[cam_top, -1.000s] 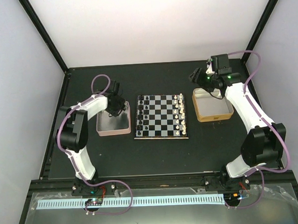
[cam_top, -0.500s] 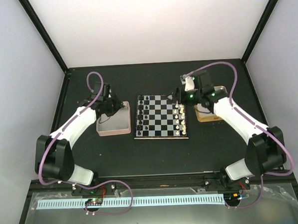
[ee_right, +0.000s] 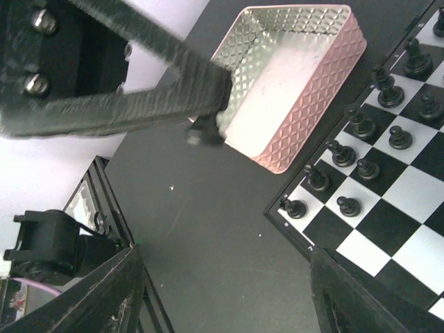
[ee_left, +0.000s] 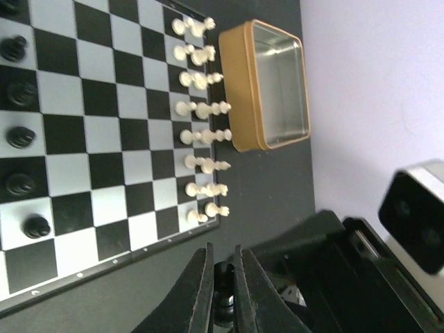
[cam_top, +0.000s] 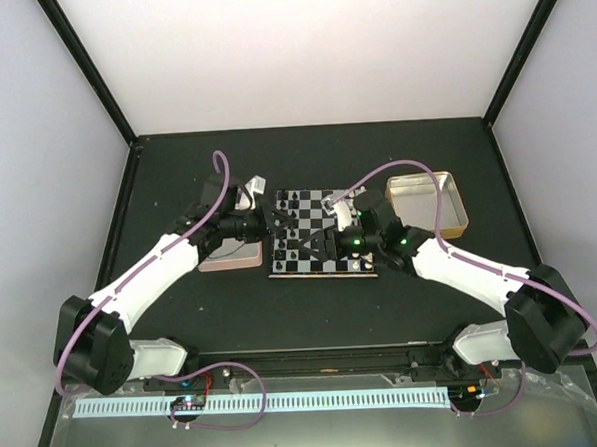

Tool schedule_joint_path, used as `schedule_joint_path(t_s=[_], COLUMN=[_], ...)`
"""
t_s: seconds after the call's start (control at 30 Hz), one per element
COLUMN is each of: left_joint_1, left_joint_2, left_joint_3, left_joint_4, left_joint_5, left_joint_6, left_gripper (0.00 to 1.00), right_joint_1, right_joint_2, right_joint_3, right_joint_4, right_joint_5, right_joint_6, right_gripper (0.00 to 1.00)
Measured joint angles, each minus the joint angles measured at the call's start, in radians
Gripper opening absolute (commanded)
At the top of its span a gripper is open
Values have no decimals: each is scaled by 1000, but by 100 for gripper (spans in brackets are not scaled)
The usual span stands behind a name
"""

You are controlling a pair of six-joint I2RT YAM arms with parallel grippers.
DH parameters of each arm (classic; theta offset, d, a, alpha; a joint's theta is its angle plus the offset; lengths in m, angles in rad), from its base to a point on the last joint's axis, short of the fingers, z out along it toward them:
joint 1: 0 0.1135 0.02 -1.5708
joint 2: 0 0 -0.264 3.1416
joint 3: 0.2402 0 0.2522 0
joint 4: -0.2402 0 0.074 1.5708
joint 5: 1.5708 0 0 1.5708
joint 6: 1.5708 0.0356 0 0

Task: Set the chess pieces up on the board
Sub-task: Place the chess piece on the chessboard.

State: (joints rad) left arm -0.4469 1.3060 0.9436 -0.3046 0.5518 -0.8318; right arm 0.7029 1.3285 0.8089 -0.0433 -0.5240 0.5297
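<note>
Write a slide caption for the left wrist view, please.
Left gripper pinches a black piece near the board; white pieces line up by the gold tin.

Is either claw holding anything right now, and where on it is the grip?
The left claw pinches a small black chess piece, apparently by its upper end. The right claw is open, holding nothing.

Board (cam_top: pixel 314 205): middle files bare, that's the lane. Black chess pieces (ee_left: pixel 21 94) wall its left edge, white pieces (ee_left: pixel 202 135) the right. Pink tin (ee_right: pixel 305 132) and gold tin (ee_left: pixel 239 90) sit just beside those edges. Left gripper (ee_left: pixel 223 253), pinching a black chess piece (ee_right: pixel 205 132), and wide-open right gripper (ee_right: pixel 225 267) crowd the near half, close together.
</note>
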Motion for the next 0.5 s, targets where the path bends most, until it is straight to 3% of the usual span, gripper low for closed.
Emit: schedule_joint_path(t_s=[0.37, 0.5], left_joint_1=[-46, -48], left_joint_2=[-50, -50], left_joint_3=[-84, -85], left_joint_4=[107, 135], left_joint_5=[70, 81], left_joint_6=[-93, -116], left_gripper=[2, 2], right_joint_1=[2, 5], right_joint_2=[1, 5], right_joint_3=[-31, -31], right_joint_4=[140, 164], right_joint_5=[24, 24], right_joint_6=[50, 65], right_gripper=[55, 47])
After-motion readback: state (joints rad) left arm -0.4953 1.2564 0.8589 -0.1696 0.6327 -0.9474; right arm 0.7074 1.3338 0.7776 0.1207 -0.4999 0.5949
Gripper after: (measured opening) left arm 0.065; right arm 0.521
